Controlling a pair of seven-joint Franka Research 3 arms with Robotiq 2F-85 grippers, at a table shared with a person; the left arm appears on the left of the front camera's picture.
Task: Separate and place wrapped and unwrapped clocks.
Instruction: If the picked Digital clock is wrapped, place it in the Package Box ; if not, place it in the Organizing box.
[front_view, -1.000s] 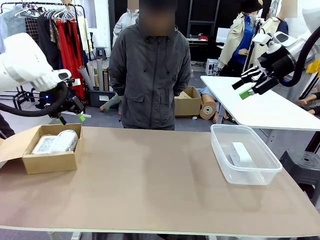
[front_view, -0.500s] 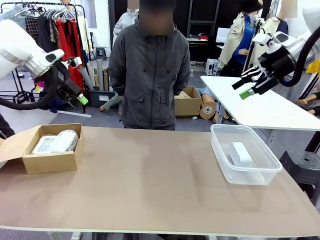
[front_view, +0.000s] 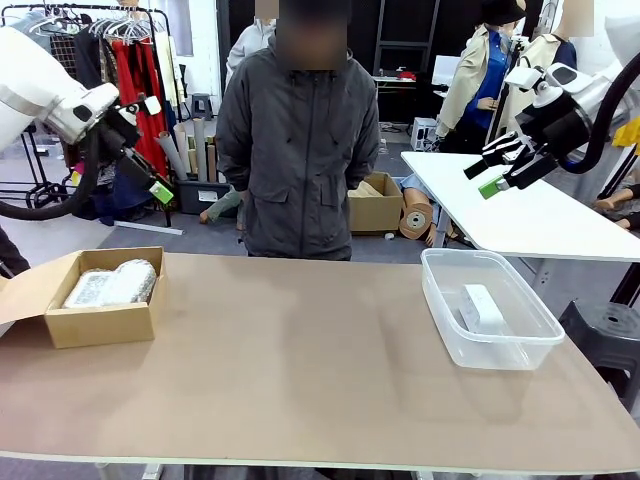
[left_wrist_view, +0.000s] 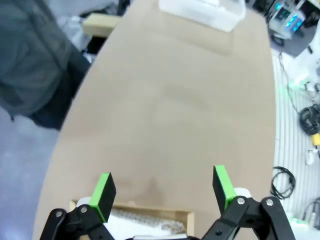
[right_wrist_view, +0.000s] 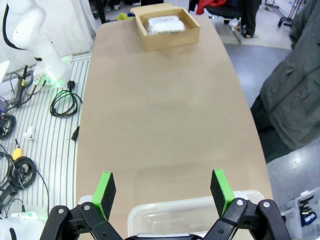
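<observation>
**Left arm lifts clear of the box as sorted clocks sit in their containers**

The left gripper (front_view: 150, 185) has risen from just above the cardboard box (front_view: 100, 322) to a spot high over the table's left end, near the clothes rack behind it, while the right gripper (front_view: 492, 178) has held its raised position over the far right. Both pincers stand with their green-padded fingers spread wide apart and nothing between them; the left wrist view shows the left gripper's (left_wrist_view: 162, 187) pads (left_wrist_view: 104, 192) apart above the brown table (left_wrist_view: 175, 110), and the right wrist view shows the right gripper (right_wrist_view: 162, 187) the same way.

The two bubble-wrapped clocks (front_view: 112, 284) lie side by side, touching, inside the open cardboard box at the table's left end; from the right wrist they appear as a whitish bundle (right_wrist_view: 162, 24) in the box (right_wrist_view: 167, 37) at the far end of the table. The unwrapped clock (front_view: 482, 308), a smooth white block, rests in the clear plastic bin (front_view: 500, 350) at the right end, well apart from the box. A person in a dark grey jacket (front_view: 298, 140) stands at the far side of the table.
</observation>
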